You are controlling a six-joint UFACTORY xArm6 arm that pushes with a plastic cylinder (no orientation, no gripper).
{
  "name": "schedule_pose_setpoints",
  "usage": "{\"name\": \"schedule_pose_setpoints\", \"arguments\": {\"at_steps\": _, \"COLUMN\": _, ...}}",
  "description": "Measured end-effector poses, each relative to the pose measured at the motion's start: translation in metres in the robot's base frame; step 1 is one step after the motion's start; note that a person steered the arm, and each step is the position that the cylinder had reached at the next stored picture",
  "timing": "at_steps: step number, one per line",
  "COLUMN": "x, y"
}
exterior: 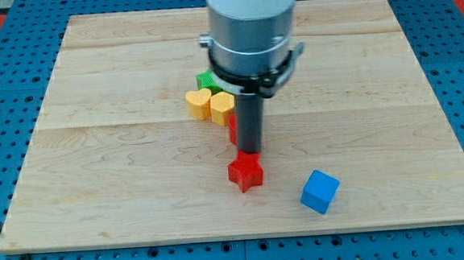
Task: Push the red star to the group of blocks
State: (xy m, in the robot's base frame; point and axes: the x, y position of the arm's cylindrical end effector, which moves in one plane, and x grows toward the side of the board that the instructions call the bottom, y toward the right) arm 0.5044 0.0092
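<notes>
My tip (251, 153) holds nothing, being a bare rod, and sits at the top edge of the red star (246, 173), apparently touching it. Just above, half hidden behind the rod, a red block (232, 128) adjoins the yellow heart (199, 102), a second yellow block (222, 107) and a green block (207, 81). The blue cube (320, 191) lies apart at the star's right on the wooden board (97, 170).
</notes>
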Motion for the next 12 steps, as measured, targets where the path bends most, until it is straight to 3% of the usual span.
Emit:
{"name": "schedule_pose_setpoints", "arguments": {"at_steps": 3, "x": 0.022, "y": 0.045}}
{"name": "schedule_pose_setpoints", "arguments": {"at_steps": 4, "x": 0.055, "y": 0.022}}
{"name": "schedule_pose_setpoints", "arguments": {"at_steps": 6, "x": 0.074, "y": -0.006}}
{"name": "schedule_pose_setpoints", "arguments": {"at_steps": 7, "x": 0.066, "y": -0.056}}
{"name": "schedule_pose_setpoints", "arguments": {"at_steps": 11, "x": 0.023, "y": -0.059}}
{"name": "schedule_pose_setpoints", "arguments": {"at_steps": 12, "x": 0.082, "y": -0.063}}
